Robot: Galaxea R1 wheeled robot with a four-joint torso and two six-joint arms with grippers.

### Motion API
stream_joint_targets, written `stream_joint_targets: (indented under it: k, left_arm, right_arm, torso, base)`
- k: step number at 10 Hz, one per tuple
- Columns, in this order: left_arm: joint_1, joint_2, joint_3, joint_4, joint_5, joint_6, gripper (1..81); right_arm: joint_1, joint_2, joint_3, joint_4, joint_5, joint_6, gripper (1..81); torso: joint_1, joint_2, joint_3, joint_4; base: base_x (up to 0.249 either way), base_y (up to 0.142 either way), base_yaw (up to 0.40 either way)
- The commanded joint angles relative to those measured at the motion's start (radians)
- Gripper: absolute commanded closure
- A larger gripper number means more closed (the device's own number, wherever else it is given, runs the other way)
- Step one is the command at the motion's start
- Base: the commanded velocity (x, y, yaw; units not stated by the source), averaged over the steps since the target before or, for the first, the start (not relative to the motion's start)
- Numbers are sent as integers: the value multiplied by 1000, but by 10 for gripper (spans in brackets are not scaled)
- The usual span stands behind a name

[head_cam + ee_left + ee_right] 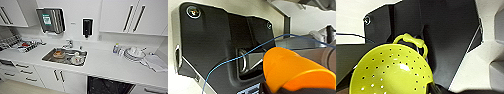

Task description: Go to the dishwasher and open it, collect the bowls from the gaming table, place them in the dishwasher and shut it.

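Observation:
The dishwasher (107, 87) sits under the white counter at the lower right of the head view, and its dark inside shows. A lime-yellow bowl (391, 72) with small holes and a loop handle shows large in the right wrist view, with my right gripper (432, 88) shut on its rim. An orange bowl (290, 71) looms close in the left wrist view, held by my left gripper (273, 89). A thin blue cord (230, 61) runs past it. The gaming table is out of view.
A steel sink (65, 56) with dishes in it sits mid-counter in front of a tap (68, 44). A dish rack (23, 45) stands at the left, stacked plates (133, 53) and a bottle (115, 48) at the right. White cabinet doors and drawers (25, 72) line the front.

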Motion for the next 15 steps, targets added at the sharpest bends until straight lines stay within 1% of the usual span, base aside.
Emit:
stream_joint_targets:
  k: [1, 2, 3, 4, 5, 6, 7, 8, 9, 11, 13, 14, 15]
  left_arm:
    - [-41, -192, 95, -46, -160, -38, 811]
    - [-51, -234, 111, -68, -220, -39, 811]
    - [-65, -276, 132, -80, -263, -53, 811]
    - [-85, -298, 175, -81, -257, -59, 811]
    - [-108, -327, 247, -81, -257, -61, 811]
    - [-136, -381, 373, -81, -238, -65, 811]
    - [-163, -452, 519, -81, -138, -65, 811]
    - [-191, -520, 642, -84, -47, -59, 811]
    - [-226, -604, 758, -94, 10, -58, 811]
    - [-272, -692, 847, -92, 33, -59, 811]
    - [-332, -751, 910, -92, 79, -67, 811]
    - [-369, -768, 940, -91, 127, -67, 811]
    - [-411, -778, 983, -91, 197, -69, 811]
  right_arm:
    - [30, -6, 10, 2, -43, 3, 811]
    - [30, -4, 11, 2, -45, 3, 811]
    - [32, -1, 8, 2, -45, 3, 811]
    - [33, 0, 8, 2, -45, 3, 811]
    - [35, 2, 7, 2, -45, 3, 811]
    - [38, 6, 7, 0, -50, 3, 811]
    - [38, 5, 7, 2, -51, 3, 811]
    - [38, 3, 5, 2, -50, 3, 811]
    - [36, 2, 5, 2, -48, 1, 811]
    - [33, 2, 5, 2, -45, 3, 811]
    - [36, 2, 5, 2, -45, 1, 811]
    - [36, 3, 8, -1, -45, 1, 811]
    - [36, 3, 10, -3, -45, 1, 811]
  torso:
    - [0, 0, 0, 0]
    - [0, 0, 0, 0]
    - [0, 0, 2, 0]
    - [0, 0, 2, 0]
    - [0, 0, 2, 0]
    - [0, 0, 2, 0]
    - [0, 0, 1, 0]
    - [0, 0, 1, 0]
    - [0, 0, 1, 0]
    - [0, 0, 1, 0]
    - [0, 0, 1, 0]
    - [0, 0, -34, 0]
    - [0, 0, -56, 0]
  base:
    - [0, 0, 0]
    - [0, 0, 0]
    - [0, 0, 0]
    - [0, 0, 0]
    - [0, 0, 0]
    - [0, 0, 0]
    - [0, 0, 0]
    - [0, 0, 0]
    - [0, 0, 0]
    - [0, 0, 0]
    - [0, 0, 0]
    - [0, 0, 0]
    - [0, 0, 0]
